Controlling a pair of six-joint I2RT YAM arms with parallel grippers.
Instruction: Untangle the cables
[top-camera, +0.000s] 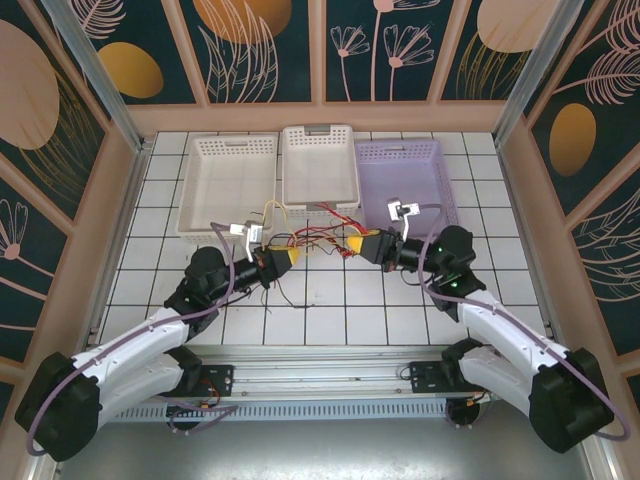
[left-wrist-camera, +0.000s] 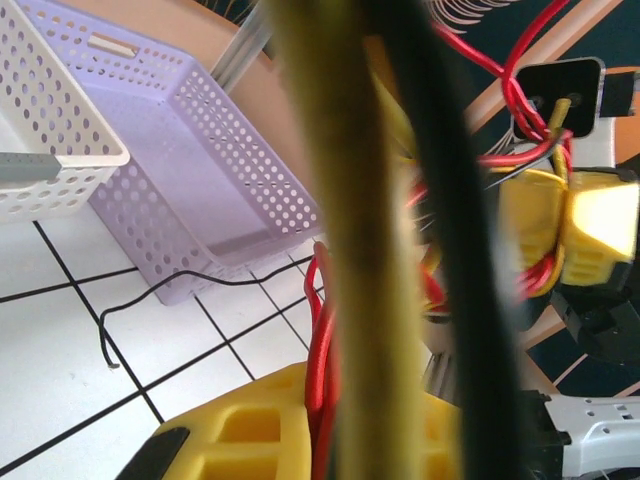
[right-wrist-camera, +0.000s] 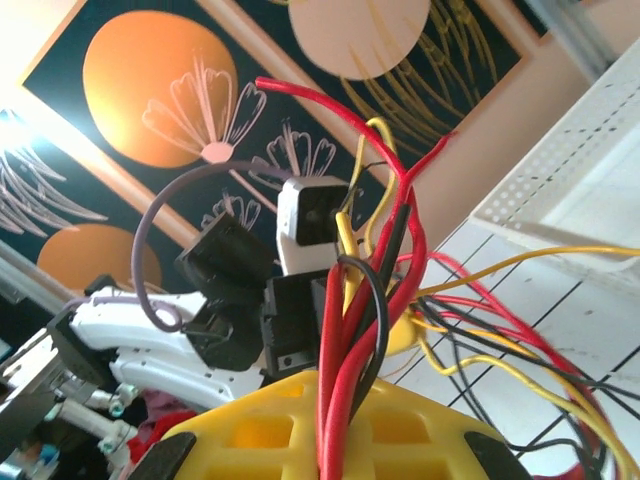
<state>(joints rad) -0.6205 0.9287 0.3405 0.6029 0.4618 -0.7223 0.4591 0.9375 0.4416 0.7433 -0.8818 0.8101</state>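
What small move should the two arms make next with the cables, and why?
Probably pull the left gripper and right gripper slowly apart. Both are shut on the cables, whose red, yellow and black strands are tangled between them; gentle tension should show where they cross.

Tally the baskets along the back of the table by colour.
White: 2, the left basket and the middle basket
Purple: 1, the right basket
Total: 3
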